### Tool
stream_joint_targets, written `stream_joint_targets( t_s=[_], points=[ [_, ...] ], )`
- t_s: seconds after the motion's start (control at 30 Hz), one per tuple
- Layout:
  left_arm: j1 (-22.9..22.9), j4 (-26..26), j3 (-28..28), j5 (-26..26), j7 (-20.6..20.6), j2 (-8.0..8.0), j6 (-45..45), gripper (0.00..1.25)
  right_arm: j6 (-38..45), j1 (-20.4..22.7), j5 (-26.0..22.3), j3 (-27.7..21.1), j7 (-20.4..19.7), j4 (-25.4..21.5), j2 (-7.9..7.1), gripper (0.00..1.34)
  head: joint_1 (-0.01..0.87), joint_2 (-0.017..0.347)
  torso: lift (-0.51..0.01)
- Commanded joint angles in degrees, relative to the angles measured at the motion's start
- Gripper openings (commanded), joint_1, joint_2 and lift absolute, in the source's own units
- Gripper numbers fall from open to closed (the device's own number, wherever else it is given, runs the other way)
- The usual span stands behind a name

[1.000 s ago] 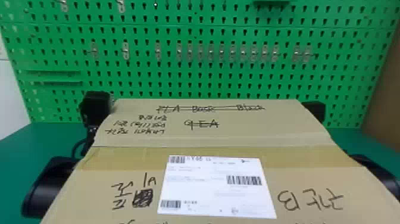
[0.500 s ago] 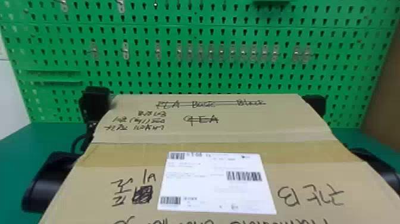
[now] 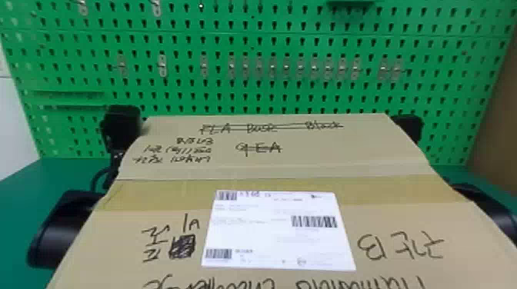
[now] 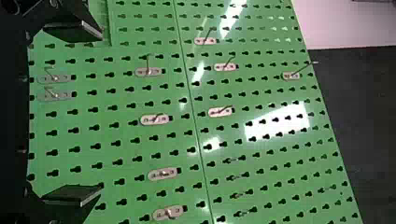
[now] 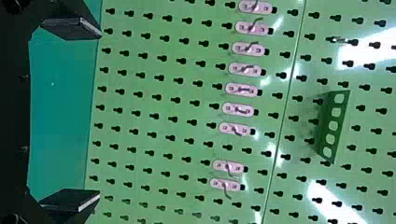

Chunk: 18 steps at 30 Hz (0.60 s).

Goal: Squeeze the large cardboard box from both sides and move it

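My left gripper (image 4: 100, 112) and right gripper (image 5: 100, 113) are spread wide, and the box (image 3: 307, 163) between them may slip if I squeeze softly.

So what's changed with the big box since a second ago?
The cardboard box has shifted up the head view, lifted or pushed away, I can't tell which. The left arm and right arm, along its sides, moved with it. The green pegboard stayed put.
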Motion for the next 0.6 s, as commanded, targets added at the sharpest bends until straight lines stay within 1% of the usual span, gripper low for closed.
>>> stream_joint_targets(
  t_s=[0.0,0.57],
  points=[
    [-0.2,0.0,0.0,0.1,0.0,-0.15,0.0,1.12,0.0,-0.3,0.1,0.1,0.0,-0.2,0.01,1.24,0.398,0.051,-0.209],
    [-1.4,0.0,-0.3,-0.1,0.0,-0.07,0.0,1.12,0.1,-1.2,0.3,0.4,0.0,-0.2,-0.25,1.24,0.398,0.051,-0.209]
  ],
)
